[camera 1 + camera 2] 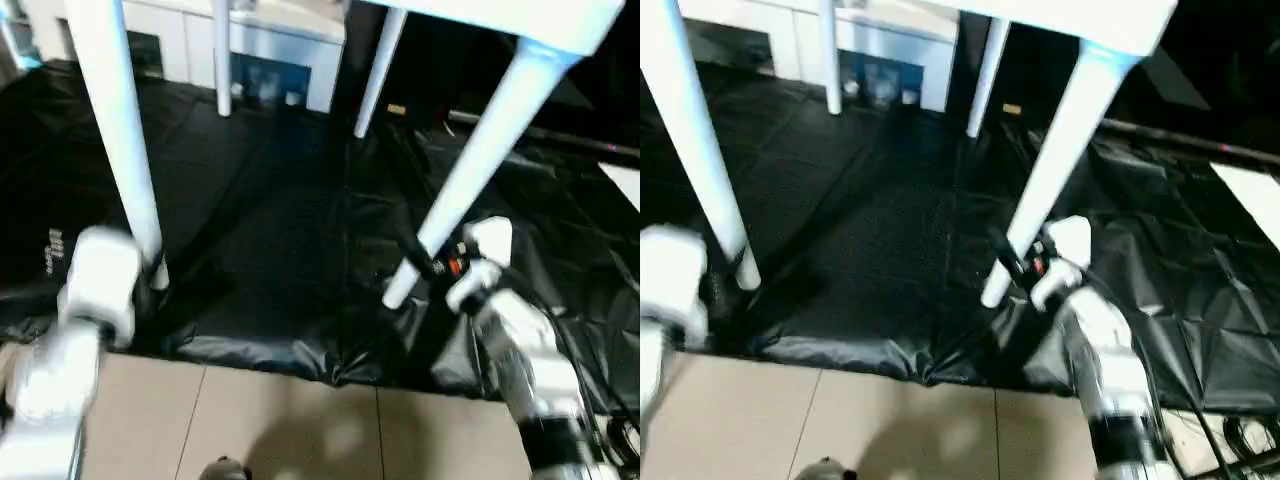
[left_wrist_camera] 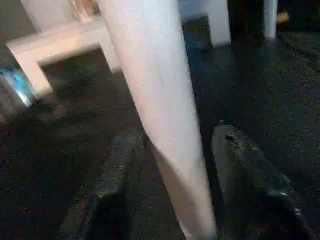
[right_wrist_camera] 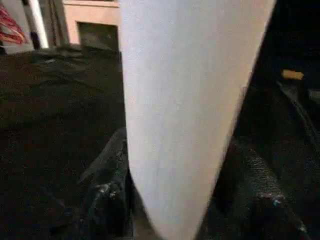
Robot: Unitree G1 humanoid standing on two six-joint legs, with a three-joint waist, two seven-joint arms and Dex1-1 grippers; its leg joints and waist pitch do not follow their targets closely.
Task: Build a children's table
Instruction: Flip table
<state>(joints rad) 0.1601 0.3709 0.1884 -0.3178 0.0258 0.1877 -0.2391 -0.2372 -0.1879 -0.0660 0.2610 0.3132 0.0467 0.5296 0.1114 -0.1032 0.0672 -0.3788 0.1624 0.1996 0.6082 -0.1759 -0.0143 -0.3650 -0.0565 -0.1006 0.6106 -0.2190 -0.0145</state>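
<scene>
Table (image 1: 520, 20) stood upright on its 4 legs over black sheet (image 1: 260, 250), top cut off at 12–1 o'clock of head view. Near left leg (image 1: 125, 150) ran down to 9 o'clock, foot on sheet. Near right leg (image 1: 470, 170) slanted down from corner at 1 o'clock to foot near 4 o'clock. Two far legs (image 1: 222, 60) at 11–12 o'clock, feet on sheet, well apart from near ones.

Left gripper (image 2: 165, 190) straddled near left leg low down; black fingers (image 2: 250, 175) sat on either side of it w/ a dark gap showing on each side, so parted, not clamped; contact w/ leg cannot be told. Right gripper (image 3: 175, 200) straddled near right leg just above its foot; fingers (image 3: 107, 190) either side, pressed close to leg, looked closed on it.

Surroundings: white cabinet (image 1: 270, 50) behind far legs at 12 o'clock, dark glass door panels. Sheet wrinkled and folded toward 3–4 o'clock, beside right forearm (image 1: 530, 360). Sheet's front edge ran across at 6–7 o'clock, bunched up at 6; beige tile floor (image 1: 300, 420) below it. Small yellow item (image 1: 397, 109) on sheet near 1 o'clock, can't ID. No containers.

Open sheet area btw the 4 legs, under top.
</scene>
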